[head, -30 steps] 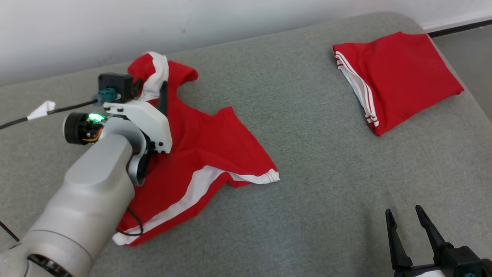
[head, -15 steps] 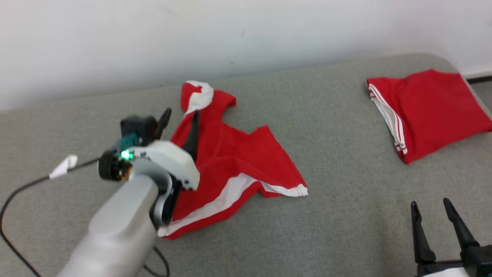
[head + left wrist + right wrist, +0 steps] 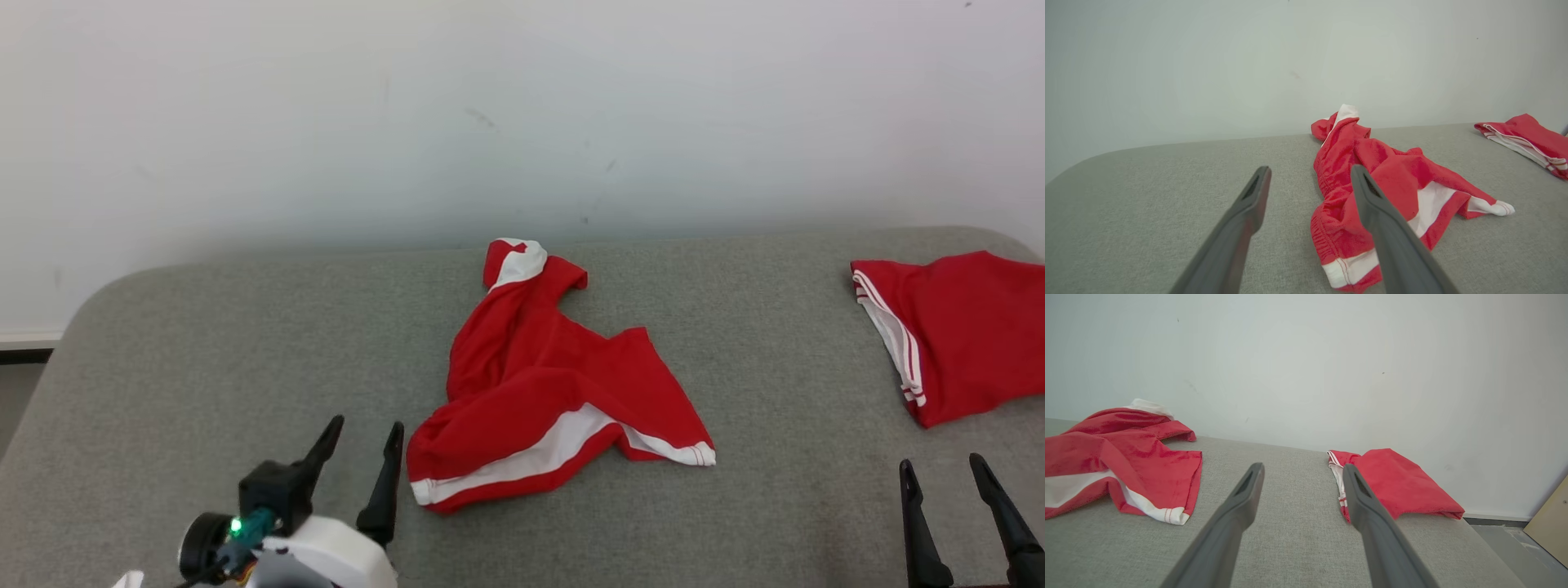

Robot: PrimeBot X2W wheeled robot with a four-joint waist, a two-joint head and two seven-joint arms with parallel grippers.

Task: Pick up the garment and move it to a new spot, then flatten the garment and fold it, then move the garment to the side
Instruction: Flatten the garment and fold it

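Plainly, the red garment [image 3: 539, 392] is found lying crumpled near the middle of the grey cushion [image 3: 245, 351], its far end bunched up toward the wall [image 3: 490, 106] and its near edge, trimmed with a white band [image 3: 531, 453], turned toward the robot. Nothing is held by either pincer. The left gripper [image 3: 366, 425] is seen with its fingers spread, low at the left and just beside the garment's near-left end without touching it. The right gripper [image 3: 940, 463] is likewise spread, well apart from the garment at the lower right. A folded garment [image 3: 963, 327], also red, is set at the far right of the cushion. The cloth is judged to be light, soft and limp, so it can be expected to sag and drape from whatever point it is lifted by, and little force should be needed. Slipping is thought unlikely with cloth of this kind, though a thin single layer could be drawn out of a shallow pinch. A hold is best taken where the cloth is doubled or gathered: the thick near-left edge by the white band for the left gripper, and the striped corner [image 3: 700, 454] for the right gripper, so that the garment may be drawn out flat as it is carried.
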